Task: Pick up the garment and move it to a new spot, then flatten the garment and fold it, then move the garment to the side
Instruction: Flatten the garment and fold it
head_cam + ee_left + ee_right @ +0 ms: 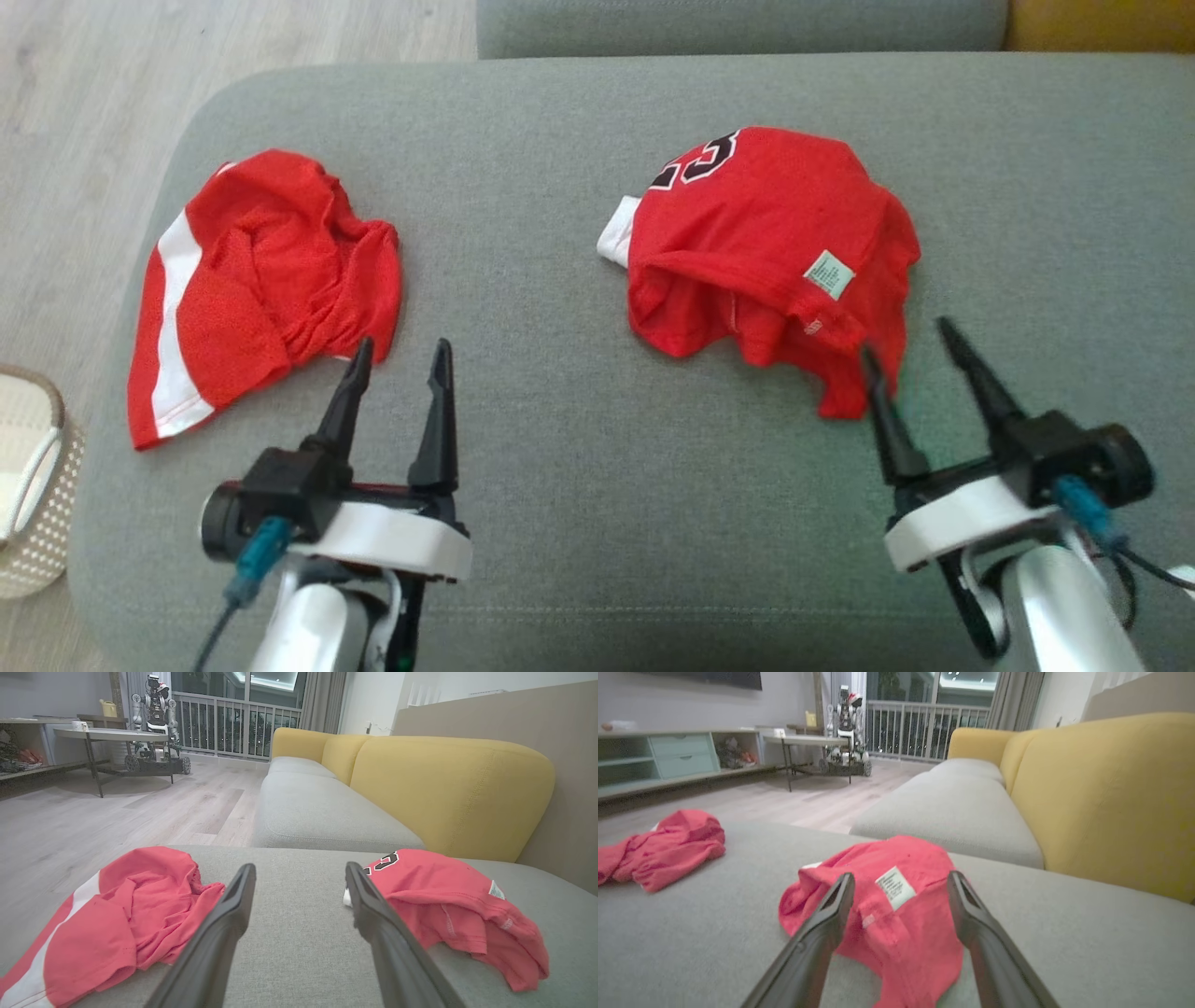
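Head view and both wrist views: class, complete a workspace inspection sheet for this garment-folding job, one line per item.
Surface: grey sofa seat, flat.
Job's things: red shirt, crumpled, label showing, on the right; red shorts, white stripe, crumpled, on the left.
Clutter: pale basket on the floor left of the seat.
Grippers: left gripper open over bare seat beside the shorts; right gripper open at the shirt's near edge, holding nothing.
Cables: left wrist cable and right wrist cable, both with blue plugs.
Surroundings: wood floor, yellow backrest, another robot by a railing.
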